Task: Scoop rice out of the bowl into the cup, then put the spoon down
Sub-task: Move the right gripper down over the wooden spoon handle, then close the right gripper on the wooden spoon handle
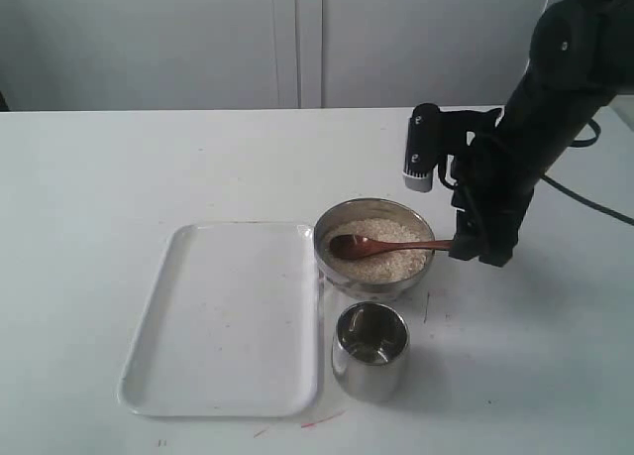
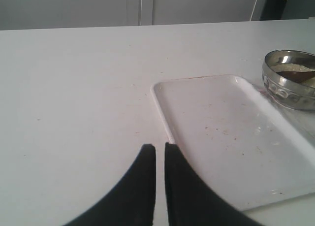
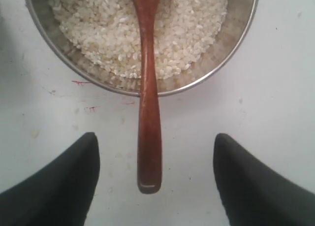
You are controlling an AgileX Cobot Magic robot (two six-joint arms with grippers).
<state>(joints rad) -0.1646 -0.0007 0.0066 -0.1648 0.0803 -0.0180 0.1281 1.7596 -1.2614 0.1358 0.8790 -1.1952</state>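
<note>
Resting in the rice (image 3: 98, 29), your spoon (image 3: 148, 103) leans over the bowl (image 3: 237, 36) rim; your right gripper (image 3: 155, 136) stands open astride its handle, not touching. Left gripper (image 2: 159, 147) closed, empty.

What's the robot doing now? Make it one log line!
spoon: in bowl on rice, handle over rim | right claw: open, astride handle | left claw: shut, by tray

A white table (image 1: 119, 168) fills the scene. Right of its middle sits a wide, shiny steel bowl (image 1: 376, 289). At the bowl's six o'clock, just beside it, stands a small steel cup (image 1: 369, 361). A white rectangular tray (image 1: 228, 321) lies at the bowl's eight o'clock, its long edge just beside both. Faint red marks (image 1: 322, 418) streak the tabletop at the cup's seven o'clock.
</note>
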